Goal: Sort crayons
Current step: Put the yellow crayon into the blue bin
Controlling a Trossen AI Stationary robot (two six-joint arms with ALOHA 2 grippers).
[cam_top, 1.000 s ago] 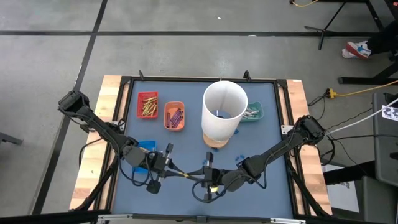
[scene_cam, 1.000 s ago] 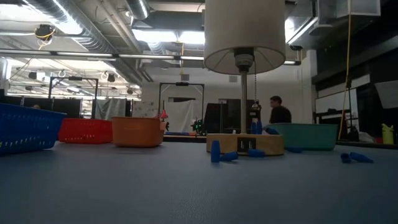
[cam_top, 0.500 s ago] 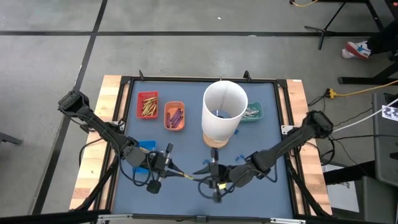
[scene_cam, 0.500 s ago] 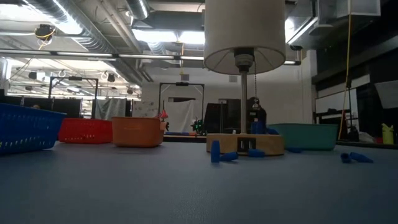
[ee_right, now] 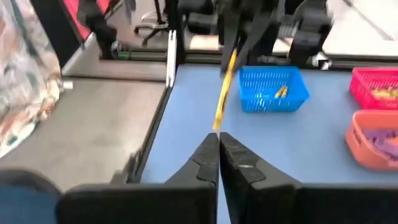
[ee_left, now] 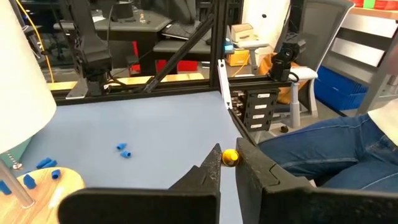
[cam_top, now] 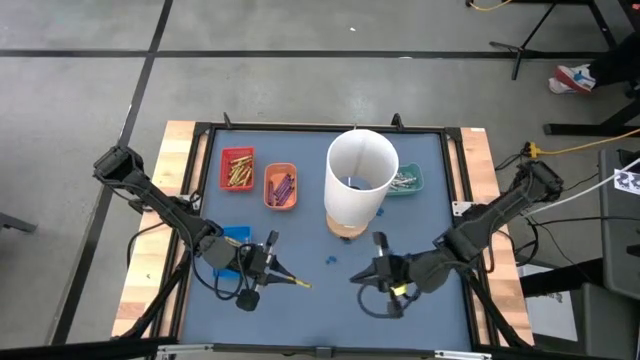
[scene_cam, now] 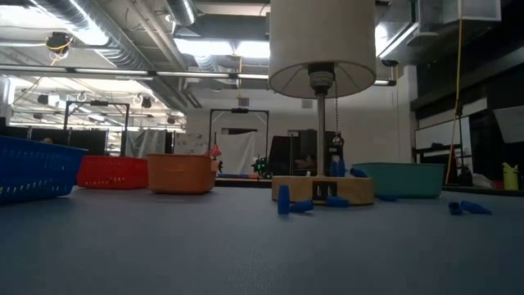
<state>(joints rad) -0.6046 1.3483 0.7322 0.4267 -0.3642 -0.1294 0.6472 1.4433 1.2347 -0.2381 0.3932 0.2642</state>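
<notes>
My left gripper (cam_top: 277, 274) is shut on a yellow crayon (cam_top: 294, 282) over the near middle of the blue mat. My right gripper (cam_top: 353, 277) hovers to the crayon's right, shut and apart from it; its wrist view shows the shut gripper (ee_right: 217, 138) facing the crayon (ee_right: 224, 93). Other crayons lie in the red tray (cam_top: 237, 168), orange tray (cam_top: 280, 186), teal tray (cam_top: 405, 182) and blue tray (ee_right: 272, 89). My left gripper pinches the yellow crayon between its two fingers; the crayon's end (ee_left: 229, 158) shows at the fingertips. The fingers come about level from the table's left and lie along the crayon. It sticks out past them toward the right, clear of the mat.
A tall white lamp (cam_top: 360, 178) on a wooden base (scene_cam: 323, 188) stands mid-table between the orange and teal trays. Small blue pieces (cam_top: 330, 262) lie on the mat near the base. A black frame (cam_top: 330, 128) runs round the mat.
My right gripper has opened, let go of the yellow crayon, drawn back toward the table's right edge while rising, and shut again. The crayon stays where it was in my left gripper.
</notes>
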